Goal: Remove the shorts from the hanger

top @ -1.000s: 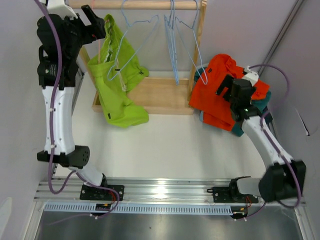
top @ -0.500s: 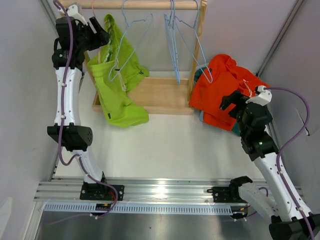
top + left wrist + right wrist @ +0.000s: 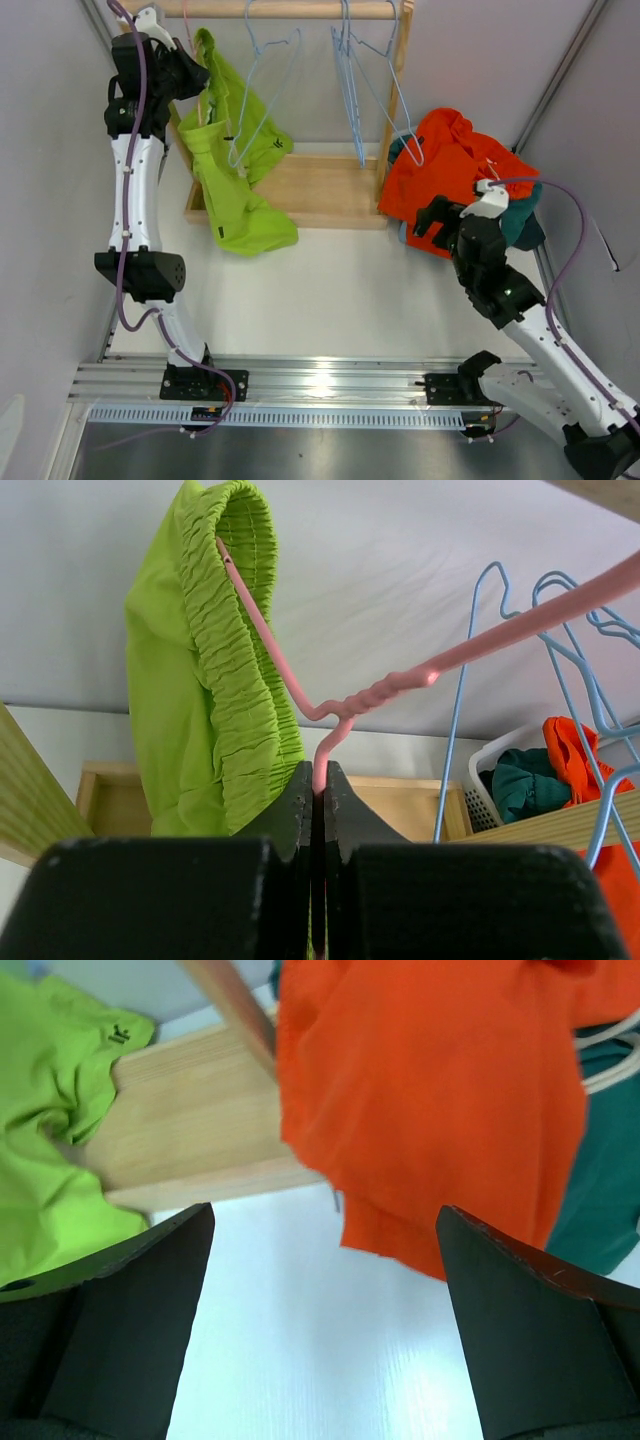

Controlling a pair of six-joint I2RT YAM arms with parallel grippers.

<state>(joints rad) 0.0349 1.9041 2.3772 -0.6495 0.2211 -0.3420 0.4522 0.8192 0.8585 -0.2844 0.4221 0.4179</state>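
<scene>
Lime green shorts (image 3: 232,190) hang by their waistband (image 3: 230,650) from a pink wire hanger (image 3: 385,688) at the left end of the rail. My left gripper (image 3: 192,75) is up beside them, its jaws (image 3: 318,780) shut on the pink hanger's wire just below the twisted neck. Orange-red shorts (image 3: 450,170) lie heaped at the right over teal green shorts (image 3: 522,228). My right gripper (image 3: 432,216) hovers in front of that heap, open and holding nothing (image 3: 325,1215), with the orange-red cloth (image 3: 430,1090) just beyond its fingers.
A wooden rail (image 3: 300,10) spans the top, with a wooden post (image 3: 395,100) and base board (image 3: 320,190). Several bare light blue hangers (image 3: 350,90) hang at mid-rail. A white basket (image 3: 495,770) holds the clothes at the right. Grey walls close in on both sides.
My left gripper went from open to shut on the pink hanger, and the green shorts shifted slightly. My right arm drew back from the orange-red heap, toward the near left.
</scene>
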